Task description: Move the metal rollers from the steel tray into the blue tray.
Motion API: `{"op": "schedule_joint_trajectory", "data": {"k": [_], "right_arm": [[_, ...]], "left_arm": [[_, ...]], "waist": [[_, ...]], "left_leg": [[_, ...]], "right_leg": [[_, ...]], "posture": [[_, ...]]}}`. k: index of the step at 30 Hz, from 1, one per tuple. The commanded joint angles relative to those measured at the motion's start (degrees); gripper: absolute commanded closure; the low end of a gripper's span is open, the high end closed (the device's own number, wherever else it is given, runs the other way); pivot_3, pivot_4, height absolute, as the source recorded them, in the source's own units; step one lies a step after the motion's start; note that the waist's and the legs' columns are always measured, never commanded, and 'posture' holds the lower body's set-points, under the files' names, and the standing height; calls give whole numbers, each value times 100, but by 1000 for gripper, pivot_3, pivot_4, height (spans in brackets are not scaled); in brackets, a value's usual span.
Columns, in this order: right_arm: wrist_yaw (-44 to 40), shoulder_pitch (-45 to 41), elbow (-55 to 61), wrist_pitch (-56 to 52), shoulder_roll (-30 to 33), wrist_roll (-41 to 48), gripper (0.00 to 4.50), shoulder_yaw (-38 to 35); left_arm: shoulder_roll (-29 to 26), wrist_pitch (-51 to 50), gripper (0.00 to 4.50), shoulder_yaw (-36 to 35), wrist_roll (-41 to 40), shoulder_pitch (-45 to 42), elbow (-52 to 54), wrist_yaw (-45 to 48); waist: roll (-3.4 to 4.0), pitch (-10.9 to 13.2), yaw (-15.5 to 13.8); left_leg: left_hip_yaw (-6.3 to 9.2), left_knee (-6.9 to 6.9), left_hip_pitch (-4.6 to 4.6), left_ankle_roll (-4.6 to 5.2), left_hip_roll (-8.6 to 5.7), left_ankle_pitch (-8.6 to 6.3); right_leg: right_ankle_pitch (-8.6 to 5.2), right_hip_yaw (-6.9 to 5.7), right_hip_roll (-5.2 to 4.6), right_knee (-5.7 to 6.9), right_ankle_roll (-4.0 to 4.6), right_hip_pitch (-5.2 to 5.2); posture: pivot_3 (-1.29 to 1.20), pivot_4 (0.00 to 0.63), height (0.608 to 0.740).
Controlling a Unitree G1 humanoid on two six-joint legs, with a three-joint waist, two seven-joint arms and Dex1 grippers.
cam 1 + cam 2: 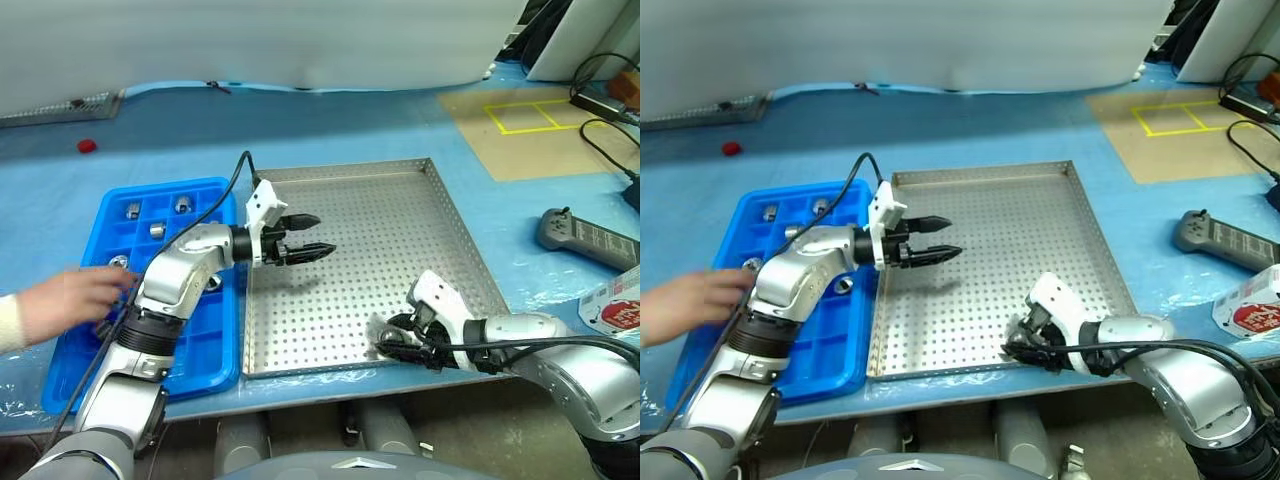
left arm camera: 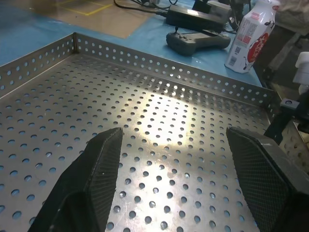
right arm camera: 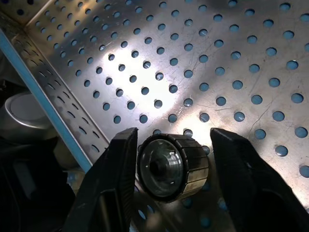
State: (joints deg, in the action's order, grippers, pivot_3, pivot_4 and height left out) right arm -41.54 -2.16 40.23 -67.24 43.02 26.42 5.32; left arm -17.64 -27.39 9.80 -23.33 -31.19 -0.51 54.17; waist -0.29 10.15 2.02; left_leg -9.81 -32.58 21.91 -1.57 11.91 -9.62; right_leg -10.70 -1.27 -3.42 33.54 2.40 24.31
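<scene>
The steel tray [image 1: 340, 172] lies in the middle of the blue table. One metal roller [image 3: 171, 166] rests on its perforated floor near the front rim. My right gripper [image 3: 176, 136] is closing on that roller, one finger on each side; the same gripper [image 1: 386, 346] sits low at the tray's front edge. Over the tray's left part hovers my left gripper [image 1: 318, 236], open and empty, pointing right. The blue tray [image 1: 215, 368] stands to the left, with metal rollers [image 1: 157, 230] in several far compartments. A person's hand [image 1: 75, 298] reaches into it.
A grey handheld controller [image 1: 585, 238] and a red-and-white package [image 1: 618, 312] lie right of the steel tray. A red cap [image 1: 87, 146] sits far left. Yellow tape [image 1: 530, 115] marks brown board at the back right, with cables [image 1: 610, 140] beside it.
</scene>
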Motion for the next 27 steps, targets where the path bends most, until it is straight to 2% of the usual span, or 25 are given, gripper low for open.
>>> {"op": "schedule_joint_trajectory", "data": {"k": [1,3,9,14,18,27], "right_arm": [[114,-112,-37,246,22,-19,3247,-69],[178,-269,-101,391,-98,50,3777,-230],[394,-1153,-510,583,-836,354,3778,-541],[356,-1671,-1076,1019,-1076,190,3778,-163],[316,-2138,-1687,1487,-1396,15,3778,193],[-38,-3167,-3039,2601,-2395,-405,3778,976]], "left_arm": [[252,340,879,-45,145,-164,138,-372],[351,398,879,-178,154,-252,72,-536],[376,462,879,-380,118,-501,194,-786],[274,326,879,-707,-24,-668,300,-985],[82,145,879,-857,-139,-698,511,-1003],[-676,-48,879,-1355,-206,-666,780,-1155]], "waist": [[-1,0,12],[-1,0,44],[7,-3,33],[7,-3,-56],[8,-3,-125],[9,-3,-234]], "left_leg": [[0,-1,1,1,-1,-1],[0,-2,-4,-1,1,0],[2,-11,-19,-15,5,10],[3,-19,-5,-9,-1,7],[3,-8,-6,-8,2,5],[3,22,-9,-28,2,18]], "right_leg": [[6,1,0,0,10,0],[1,1,2,2,1,0],[-4,2,9,14,-10,2],[-1,3,0,14,-9,0],[23,1,1,22,32,4],[25,-3,2,29,36,15]], "posture": [[-415,150,740],[-404,150,740],[-350,150,740],[-270,150,740],[-199,150,740],[-74,150,740]]}}
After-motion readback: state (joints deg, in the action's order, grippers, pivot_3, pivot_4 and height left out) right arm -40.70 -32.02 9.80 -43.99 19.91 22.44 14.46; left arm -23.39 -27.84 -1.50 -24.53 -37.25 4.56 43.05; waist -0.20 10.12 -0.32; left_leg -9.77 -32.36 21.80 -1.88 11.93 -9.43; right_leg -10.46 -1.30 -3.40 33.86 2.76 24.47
